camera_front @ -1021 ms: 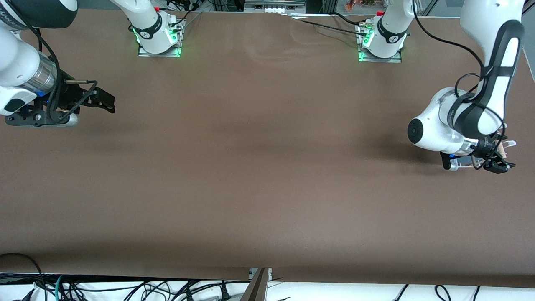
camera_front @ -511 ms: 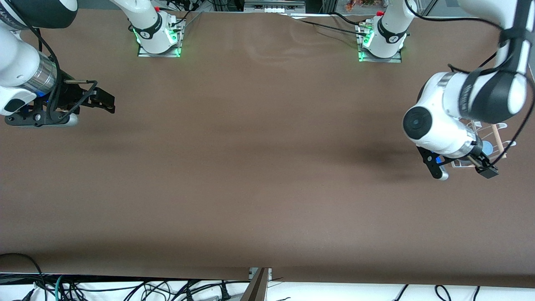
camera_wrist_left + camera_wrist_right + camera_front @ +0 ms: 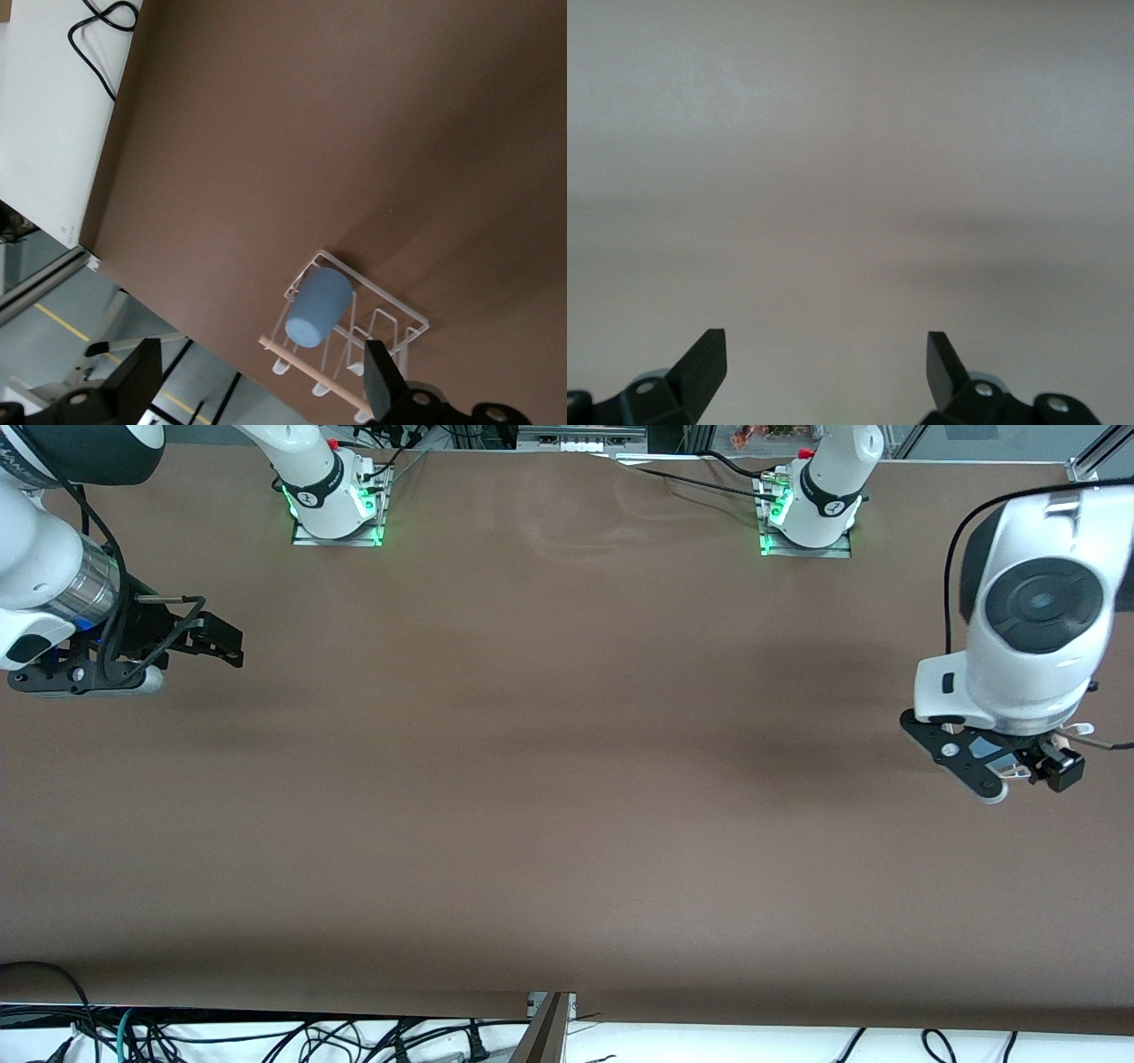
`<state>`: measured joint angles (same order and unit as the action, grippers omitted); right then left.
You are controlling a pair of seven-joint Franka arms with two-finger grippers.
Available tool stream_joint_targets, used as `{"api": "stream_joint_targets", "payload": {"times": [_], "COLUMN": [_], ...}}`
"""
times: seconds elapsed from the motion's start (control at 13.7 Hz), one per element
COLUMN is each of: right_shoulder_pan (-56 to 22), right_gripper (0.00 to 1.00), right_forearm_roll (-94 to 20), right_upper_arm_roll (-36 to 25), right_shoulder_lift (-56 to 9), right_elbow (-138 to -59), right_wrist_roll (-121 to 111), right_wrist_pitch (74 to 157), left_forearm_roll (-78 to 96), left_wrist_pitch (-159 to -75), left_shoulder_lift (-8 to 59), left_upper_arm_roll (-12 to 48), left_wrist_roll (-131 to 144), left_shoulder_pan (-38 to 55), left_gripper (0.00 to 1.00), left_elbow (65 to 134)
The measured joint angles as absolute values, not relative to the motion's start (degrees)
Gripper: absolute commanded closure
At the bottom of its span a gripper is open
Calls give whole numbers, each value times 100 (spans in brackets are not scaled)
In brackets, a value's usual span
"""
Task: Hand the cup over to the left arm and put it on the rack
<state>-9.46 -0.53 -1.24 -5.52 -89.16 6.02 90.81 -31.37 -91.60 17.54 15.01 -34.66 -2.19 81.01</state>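
- Left gripper (image 3: pixel 257 390): fingers spread wide, holding nothing; has lifted clear of the rack over the past second and now hangs above it at the left arm's end of the table.
- Cup (image 3: pixel 317 307): light-blue tumbler, lying tilted among the wire loops of the rack, base toward the wooden rod; in the left wrist view it sits at about 1 o'clock from that gripper's finger gap. Hidden under the arm in the front view.
- Rack (image 3: pixel 400 309): white wire frame with pale wooden rod (image 3: pixel 306 371) across the top, standing on the brown table (image 3: pixel 549 779).
- Change noted: the left arm (image 3: pixel 1028 638) has swung up and away from the rack, leaving the cup behind. Judged: placement done, task all but complete; only withdrawal remains.
- Right gripper (image 3: pixel 824 372): released, empty, waiting over bare table at the right arm's end.
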Motion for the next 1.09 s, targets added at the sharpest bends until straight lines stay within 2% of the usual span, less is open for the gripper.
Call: {"api": "stream_joint_targets", "payload": {"times": [0.29, 0.58, 0.8, 1.09], "right_shoulder_pan": [-948, -957, -991, -996], "right_gripper": [0, 0, 0, 0], "right_forearm_roll": [-52, -51, -51, -42], "right_upper_arm_roll": [-124, -124, -123, -124], "right_shoulder_lift": [-552, -552, -552, -552], "right_elbow": [-8916, -8917, -8919, -8921], "right_wrist_roll": [602, 602, 602, 602], "right_wrist_pitch": [9089, 9091, 9091, 9091], "left_forearm_roll": [-1640, -275, -15, 53], "left_wrist_pitch": [-8938, -8793, -8825, -8801], "left_shoulder_lift": [1521, 1200, 1106, 848], "left_upper_arm_roll": [1368, 817, 520, 450], "left_wrist_roll": [-1597, 202, 451, 547], "left_shoulder_pan": [-260, -352, -424, -430], "left_gripper": [0, 0, 0, 0], "left_elbow": [7942, 7933, 7923, 7915]}}
